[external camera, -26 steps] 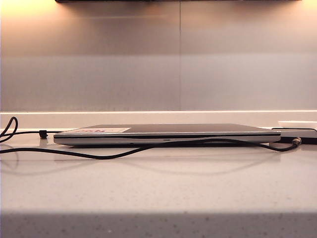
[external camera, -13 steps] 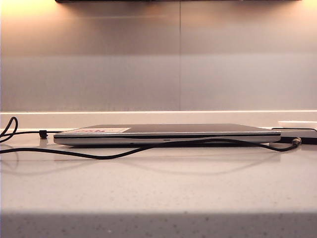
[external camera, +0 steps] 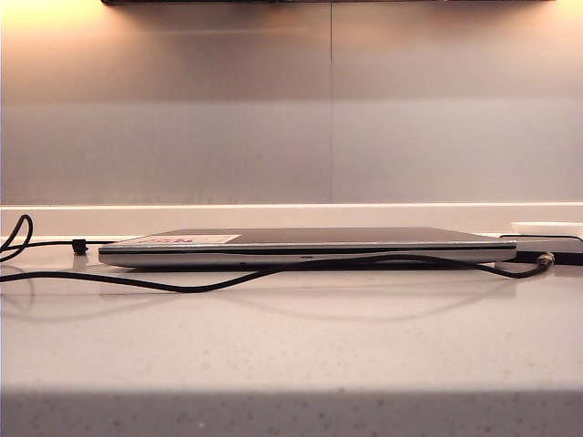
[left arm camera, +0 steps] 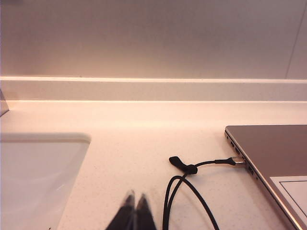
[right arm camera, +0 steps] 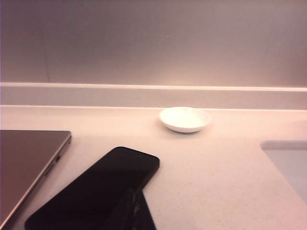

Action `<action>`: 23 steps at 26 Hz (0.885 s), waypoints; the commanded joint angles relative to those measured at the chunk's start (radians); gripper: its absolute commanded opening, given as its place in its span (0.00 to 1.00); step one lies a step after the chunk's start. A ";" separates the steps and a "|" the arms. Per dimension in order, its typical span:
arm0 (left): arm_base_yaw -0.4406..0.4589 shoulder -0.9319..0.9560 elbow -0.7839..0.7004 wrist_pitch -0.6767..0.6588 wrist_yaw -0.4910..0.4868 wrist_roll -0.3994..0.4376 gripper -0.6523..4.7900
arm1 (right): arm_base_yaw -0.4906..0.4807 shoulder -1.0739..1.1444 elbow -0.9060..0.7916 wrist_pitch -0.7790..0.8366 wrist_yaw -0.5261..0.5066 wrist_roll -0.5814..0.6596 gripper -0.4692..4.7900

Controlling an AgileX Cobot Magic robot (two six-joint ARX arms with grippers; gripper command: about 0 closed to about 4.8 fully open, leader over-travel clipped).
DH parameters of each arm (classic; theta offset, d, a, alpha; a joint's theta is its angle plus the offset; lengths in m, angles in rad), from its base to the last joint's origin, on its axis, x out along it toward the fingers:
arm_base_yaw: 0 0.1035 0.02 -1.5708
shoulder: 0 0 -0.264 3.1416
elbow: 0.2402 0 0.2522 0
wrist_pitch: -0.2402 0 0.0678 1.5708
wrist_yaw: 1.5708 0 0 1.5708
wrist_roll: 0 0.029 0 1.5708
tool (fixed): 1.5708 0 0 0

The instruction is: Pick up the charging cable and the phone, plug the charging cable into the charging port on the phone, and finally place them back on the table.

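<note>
The charging cable (external camera: pixel 209 287) is a thin black cord that snakes over the table (external camera: pixel 291 355) in front of the laptop. Its brassy tip (external camera: pixel 545 259) lies against the black phone (external camera: pixel 563 258) at the far right; the charging port is too small to make out. In the left wrist view the charging cable (left arm camera: pixel 178 191) loops past its black band (left arm camera: pixel 184 166), and a silvery plug (left arm camera: pixel 237 161) sits at the laptop's side. My left gripper (left arm camera: pixel 134 200) hovers shut beside that loop. My right gripper (right arm camera: pixel 136 195) is shut and empty, over the edge of the phone (right arm camera: pixel 96 191).
A closed silver-grey laptop (external camera: pixel 301 246) with a pale sticker lies across the middle. A small white dish (right arm camera: pixel 185 119) stands near the back wall. A sunken white basin (left arm camera: pixel 38 177) lies beside the left gripper, and another basin (right arm camera: pixel 288 163) beside the right.
</note>
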 commanded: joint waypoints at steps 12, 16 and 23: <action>0.001 0.001 0.004 0.009 0.003 0.002 0.11 | 0.000 -0.002 0.003 0.021 0.006 -0.001 0.09; 0.001 0.001 0.004 0.009 0.003 0.002 0.11 | 0.000 -0.002 0.003 0.016 0.006 -0.001 0.09; 0.001 0.001 0.004 0.009 0.003 0.002 0.11 | 0.000 -0.002 0.003 0.013 0.006 -0.001 0.09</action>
